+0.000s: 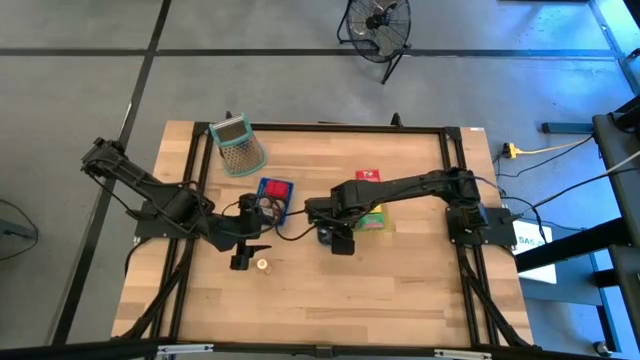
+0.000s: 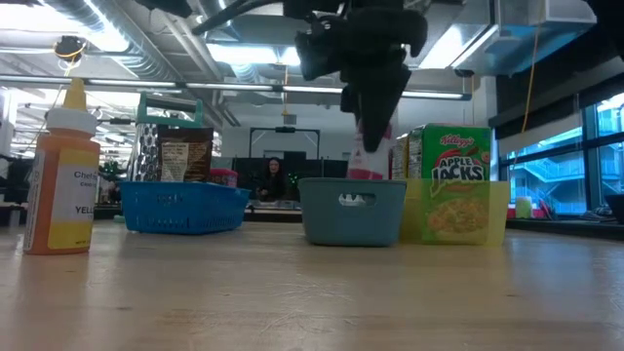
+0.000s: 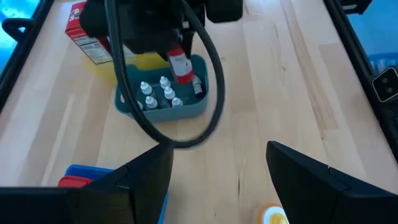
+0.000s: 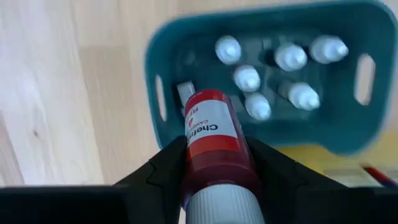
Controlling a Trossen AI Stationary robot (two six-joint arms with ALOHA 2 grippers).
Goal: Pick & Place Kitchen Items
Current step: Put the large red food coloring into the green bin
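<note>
My right gripper (image 1: pixel 340 240) hangs over the grey-blue tray (image 4: pixel 348 134) and is shut on a red bottle with a white label (image 4: pixel 214 140). Several small white-capped bottles (image 4: pixel 247 78) stand in that tray. Toward the table's left, my left gripper (image 3: pixel 217 163) is open above bare wood with nothing between its fingers. An orange bottle (image 1: pixel 263 265) stands upright on the table just beside it. Behind the grey-blue tray, a yellow tray (image 2: pixel 487 210) holds an Apple Jacks carton (image 2: pixel 453 175). A red carton (image 1: pixel 367 177) lies beyond. My right gripper pinches the red bottle between its two fingers (image 4: pixel 165 168), on the two sides of its body just below the white cap (image 4: pixel 224 205). The fingers come from above, pointing down. The bottle hangs roughly upright below them over one end of the grey-blue tray, its lower end (image 2: pixel 367 168) at about rim height.
A blue tray (image 1: pixel 275 193) sits between the two grippers, toward the far side. A green-rimmed mesh grater (image 1: pixel 238 145) stands at the far left. Bare wood (image 1: pixel 330 300) stretches along the near side of the table. A black frame (image 1: pixel 455 200) borders the table.
</note>
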